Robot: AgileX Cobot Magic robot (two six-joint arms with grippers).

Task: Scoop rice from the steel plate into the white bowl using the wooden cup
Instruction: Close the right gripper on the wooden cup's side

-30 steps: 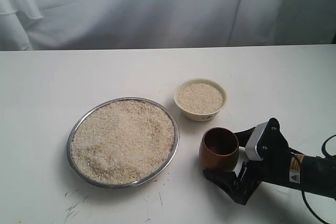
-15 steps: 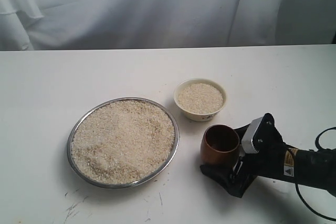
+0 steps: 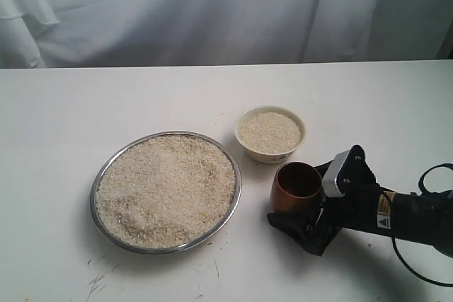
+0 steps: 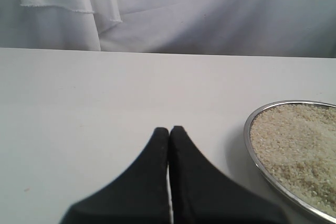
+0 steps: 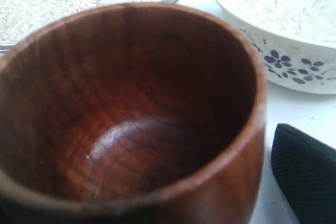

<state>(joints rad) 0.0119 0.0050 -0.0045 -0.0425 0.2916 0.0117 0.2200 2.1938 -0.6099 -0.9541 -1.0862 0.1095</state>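
Note:
The steel plate point(image 3: 236, 175) lies left of centre, heaped with rice point(image 3: 166, 189). Behind and to its right stands the white bowl point(image 3: 272, 155), which also holds rice and carries dark flower marks point(image 5: 283, 64). The wooden cup point(image 3: 297, 187) stands upright and empty just in front of the bowl; its dark inside fills the right wrist view point(image 5: 136, 119). My right gripper point(image 3: 297, 199) is open astride the cup, with one finger point(image 5: 307, 174) a small gap away from its wall. My left gripper point(image 4: 169, 129) is shut on nothing, above bare table beside the plate's rim point(image 4: 252, 148).
A white table carries everything, with a white cloth backdrop behind it. The right arm and its cable point(image 3: 425, 221) lie low along the table's front right. The left arm does not show in the exterior view.
The right gripper has slid slightly along the table toward the backdrop, its fingers still on both sides of the cup. The cup has shifted slightly toward the bowl. Plate and bowl are unmoved.

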